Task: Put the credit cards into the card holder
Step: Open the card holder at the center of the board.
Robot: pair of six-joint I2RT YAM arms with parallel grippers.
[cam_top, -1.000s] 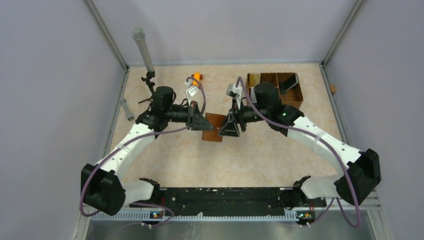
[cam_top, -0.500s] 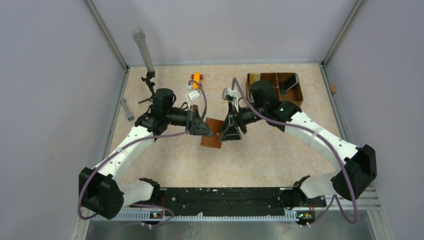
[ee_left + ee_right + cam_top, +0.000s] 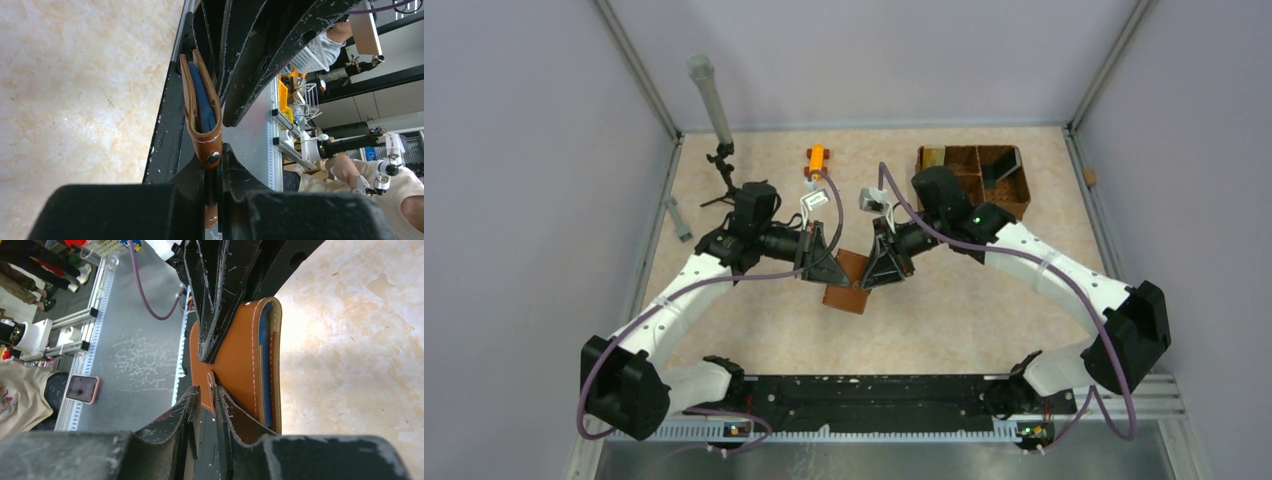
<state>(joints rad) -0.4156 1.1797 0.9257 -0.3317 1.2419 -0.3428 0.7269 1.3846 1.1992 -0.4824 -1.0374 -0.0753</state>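
Observation:
The brown leather card holder [image 3: 848, 285] hangs above the table between my two grippers. My left gripper [image 3: 831, 270] is shut on its snap tab [image 3: 213, 157]. The left wrist view shows the holder edge-on with its blue pockets [image 3: 202, 102]. My right gripper [image 3: 873, 272] is closing on a thin flap [image 3: 210, 386] on the holder's outer face [image 3: 235, 365]. Its jaws stand almost together. A gold card [image 3: 932, 156] and a dark card [image 3: 999, 176] lie in the basket at the back right. No card is in either gripper.
The brown woven basket [image 3: 1016, 196] stands at the back right, behind my right arm. An orange block [image 3: 817, 157] lies at the back centre. A grey tube on a small stand [image 3: 711, 100] and a grey stick [image 3: 678, 219] are at the back left.
Both grippers have moved a little toward the near edge with the card holder between them. The holder now sits lower in the top view.

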